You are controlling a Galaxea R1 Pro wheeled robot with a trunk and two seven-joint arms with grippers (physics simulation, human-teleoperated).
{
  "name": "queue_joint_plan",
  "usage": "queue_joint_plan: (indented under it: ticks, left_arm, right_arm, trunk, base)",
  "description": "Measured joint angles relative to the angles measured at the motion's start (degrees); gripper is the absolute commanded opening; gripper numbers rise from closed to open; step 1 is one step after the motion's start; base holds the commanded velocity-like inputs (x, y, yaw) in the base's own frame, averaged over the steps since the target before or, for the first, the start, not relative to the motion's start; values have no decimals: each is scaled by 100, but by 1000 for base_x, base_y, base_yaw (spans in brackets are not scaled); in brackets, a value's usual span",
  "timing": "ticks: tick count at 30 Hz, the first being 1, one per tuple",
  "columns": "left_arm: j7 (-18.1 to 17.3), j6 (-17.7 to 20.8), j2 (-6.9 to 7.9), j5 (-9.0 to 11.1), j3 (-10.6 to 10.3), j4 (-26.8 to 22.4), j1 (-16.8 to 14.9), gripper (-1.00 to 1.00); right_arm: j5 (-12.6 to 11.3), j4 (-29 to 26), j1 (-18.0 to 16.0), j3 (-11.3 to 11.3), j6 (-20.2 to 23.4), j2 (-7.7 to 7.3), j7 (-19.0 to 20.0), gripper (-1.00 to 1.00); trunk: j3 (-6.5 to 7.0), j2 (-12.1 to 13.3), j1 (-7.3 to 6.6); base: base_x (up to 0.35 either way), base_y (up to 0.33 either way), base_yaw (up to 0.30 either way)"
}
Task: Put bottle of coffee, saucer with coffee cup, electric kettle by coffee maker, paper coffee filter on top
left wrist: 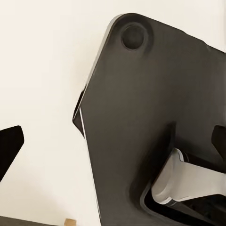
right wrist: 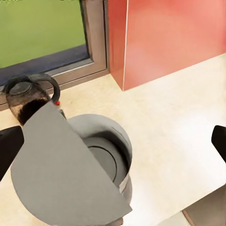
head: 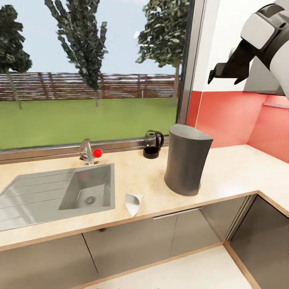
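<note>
A tall grey coffee maker stands on the beige countertop with its flat top closed; from above I see past it to the round plate at its base. Behind it, by the window, sits the small black glass electric kettle with dark liquid inside. A white paper coffee filter lies near the counter's front edge, beside the sink. My right gripper hangs open and empty, high above the coffee maker. My left gripper is open too, facing a dark panel of my own body.
A steel sink with a faucet and red knob takes up the counter's left part. A red backsplash lines the wall at the right, where the counter turns a corner. Grey cabinet doors run below.
</note>
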Motion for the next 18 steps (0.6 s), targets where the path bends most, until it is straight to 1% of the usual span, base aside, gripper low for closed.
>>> queue_joint_plan:
  ticks: [4, 7, 8, 9, 10, 11, 12, 13, 14, 16, 17, 18]
  left_arm:
    - [2, -154, 4, 11, 14, 45, 2, 100]
    - [-8, -249, 36, 127, 87, 192, 2, 100]
    - [-30, -268, 55, 240, 152, 272, 3, 100]
    - [-39, -277, 69, 308, 185, 315, 3, 100]
    - [-49, -302, 117, 447, 245, 404, 3, 100]
    - [-53, -322, 155, 525, 265, 457, 4, 100]
    - [-75, -400, 295, 777, 329, 640, 9, 100]
    - [-94, -432, 351, 867, 322, 700, 9, 100]
    - [-154, -485, 419, 1045, 338, 788, 11, 100]
    - [-231, -523, 466, 1217, 339, 847, 14, 100]
    - [-300, -543, 494, 1361, 346, 881, 21, 100]
    - [-329, -552, 505, 1423, 346, 894, 25, 100]
  right_arm:
    - [0, -17, 0, 0, -1, -3, 1, 100]
    - [3, -23, 0, 6, -1, -12, -2, 100]
    - [5, -26, 0, 6, -1, -13, -4, 100]
    - [5, -28, 0, 6, -1, -12, -5, 100]
    - [5, -30, 0, 6, -1, -8, -6, 100]
    - [5, -31, 0, 7, -1, -6, -6, 100]
    - [5, -32, 0, 6, -1, -1, -7, 100]
    - [5, -32, 0, 7, -1, 1, -7, 100]
    - [3, -33, 0, 7, -1, 4, -7, 100]
    - [1, -34, 0, 7, -1, 8, -6, 100]
    - [0, -34, 0, 6, -1, 13, -3, 100]
    - [0, -34, 0, 6, -1, 17, -3, 100]
  trunk:
    - [-37, 0, 0]
    - [-65, 0, 0]
    - [-75, 0, 0]
    - [-84, 0, 0]
    - [-93, 0, 0]
    - [-102, 0, 0]
    - [-112, 0, 0]
    - [-121, 0, 0]
    - [-131, 0, 0]
    - [-149, 0, 0]
    - [-158, -1, 0]
    - [-168, -1, 0]
  base:
    - [13, -30, -1]
    - [3, -8, 0]
    - [2, -4, 0]
    - [1, -3, 0]
    - [1, -2, 0]
    - [0, -1, 0]
    - [0, 0, 0]
    - [0, 0, 0]
    - [0, 0, 0]
    - [0, 0, 0]
    - [0, 0, 0]
    - [0, 0, 0]
